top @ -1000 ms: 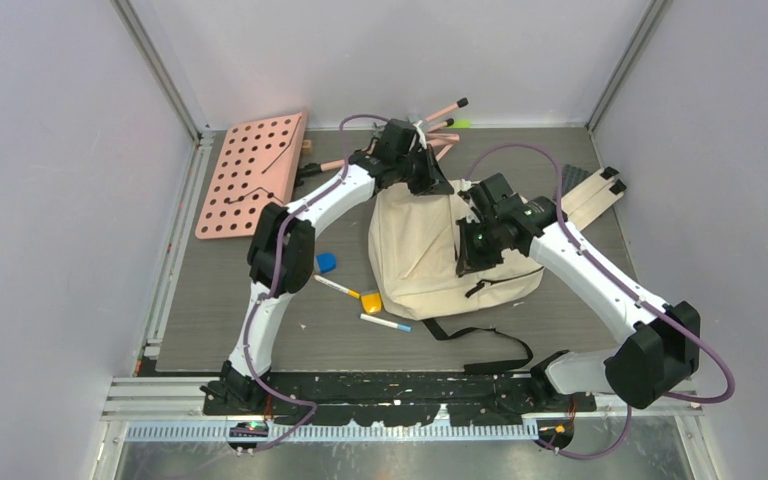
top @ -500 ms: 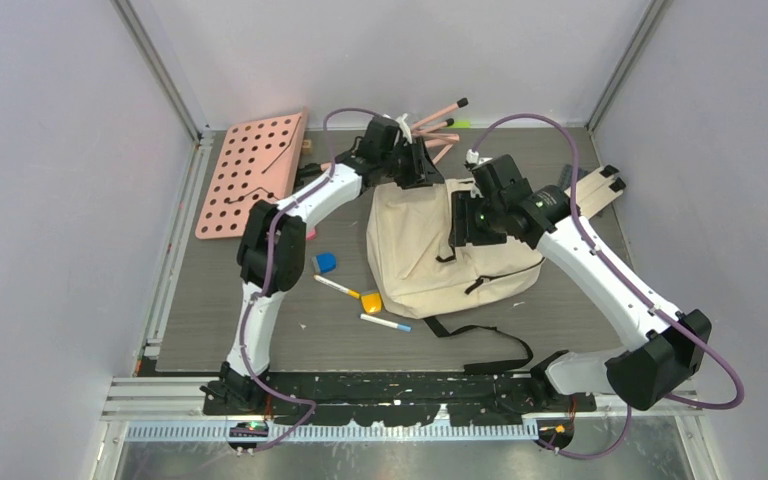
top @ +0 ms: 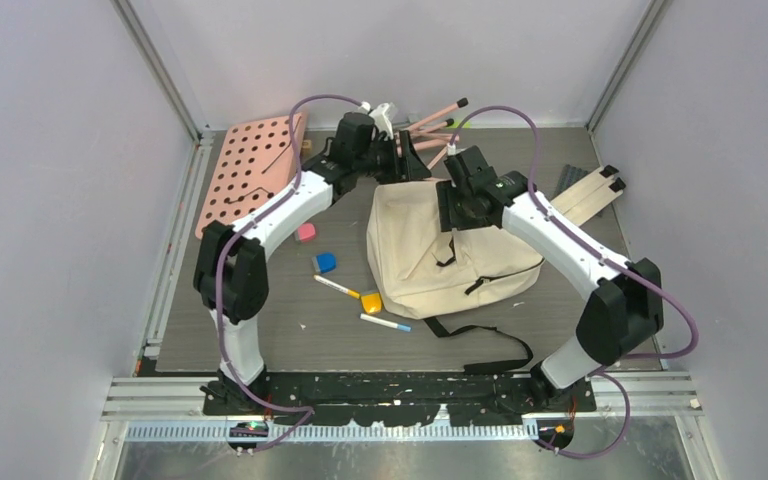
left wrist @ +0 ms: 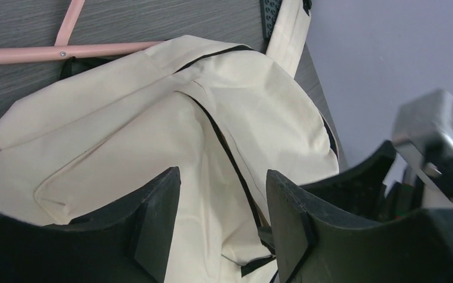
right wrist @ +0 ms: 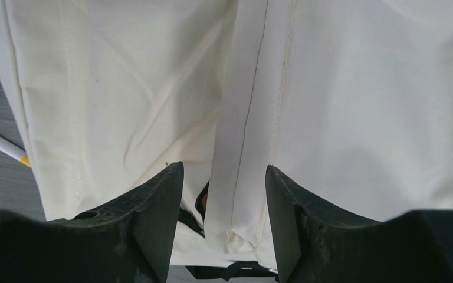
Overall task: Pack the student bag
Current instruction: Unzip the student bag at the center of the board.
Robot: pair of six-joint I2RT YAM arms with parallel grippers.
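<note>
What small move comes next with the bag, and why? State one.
Probably lower the left gripper onto the bag's black zipper line and close on it. It and the right gripper hang open and empty over the bag, which shows no open mouth, while markers and a blue block lie outside it.

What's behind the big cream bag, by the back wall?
Pink rods with dark tips fan out behind the student bag. Where they join is covered by the left arm and the bag's edge, so anything else there is hidden.
</note>
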